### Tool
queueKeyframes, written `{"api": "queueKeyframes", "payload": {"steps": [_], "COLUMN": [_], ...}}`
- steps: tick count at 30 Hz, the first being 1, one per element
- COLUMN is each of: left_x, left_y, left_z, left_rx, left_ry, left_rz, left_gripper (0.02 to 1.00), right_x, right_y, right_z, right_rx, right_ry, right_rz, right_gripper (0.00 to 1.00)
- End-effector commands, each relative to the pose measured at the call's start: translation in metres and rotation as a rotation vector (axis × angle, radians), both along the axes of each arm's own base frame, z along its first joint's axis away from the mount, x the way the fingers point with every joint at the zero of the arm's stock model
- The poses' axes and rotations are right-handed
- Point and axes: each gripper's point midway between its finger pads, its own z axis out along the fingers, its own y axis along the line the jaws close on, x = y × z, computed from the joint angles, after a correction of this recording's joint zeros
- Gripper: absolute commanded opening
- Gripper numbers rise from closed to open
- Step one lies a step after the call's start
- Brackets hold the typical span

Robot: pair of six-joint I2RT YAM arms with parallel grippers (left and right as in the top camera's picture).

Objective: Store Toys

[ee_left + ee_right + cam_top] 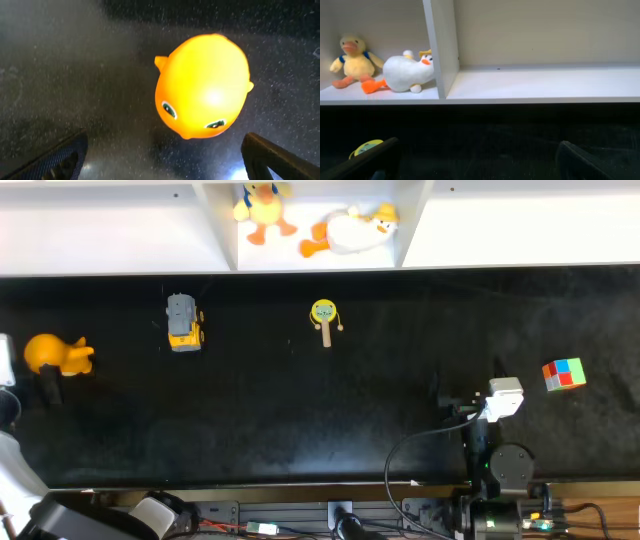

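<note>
The left pincer [164, 144] hangs over the round orange toy [202, 92] at the far left of the black surface [300, 420]. Its fingers are spread wide to either side so the toy's body can fit between them, and nothing is held yet. I'd guess this is the line-up for a grab. The right pincer [479, 146] is also wide and empty, parked raised near its base and facing the white shelf [520, 230], probably to keep out of the way. A yellow duck [263, 208] and a white duck [348, 230] already lie in the shelf's middle compartment, so the storing looks partly done. A truck [184, 322], a rattle [324, 318] and a coloured cube [563, 374] sit out on the surface, well apart.
</note>
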Motion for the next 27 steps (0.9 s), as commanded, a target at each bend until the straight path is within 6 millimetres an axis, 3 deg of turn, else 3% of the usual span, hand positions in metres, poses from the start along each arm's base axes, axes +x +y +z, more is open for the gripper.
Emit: {"api": "queueKeyframes", "payload": {"steps": [1, 17, 27], "left_x": [0.011, 0.038, 0.040], "left_y": [0.003, -0.002, -0.005], "left_z": [0.006, 0.006, -0.010], "left_rx": [-0.012, 0.012, -0.041], "left_ry": [-0.046, -0.096, -0.070], "left_rz": [-0.039, -0.116, -0.109], "left_gripper": [0.998, 0.996, 0.996], "right_x": [0.000, 0.000, 0.000], "right_y": [0.000, 0.000, 0.000], "right_z": [-0.004, -0.004, -0.004], "right_rx": [-0.003, -0.003, -0.003], "right_ry": [0.003, 0.003, 0.003], "right_rz": [0.002, 0.002, 0.002], "right_gripper": [0.996, 0.996, 0.998]}}
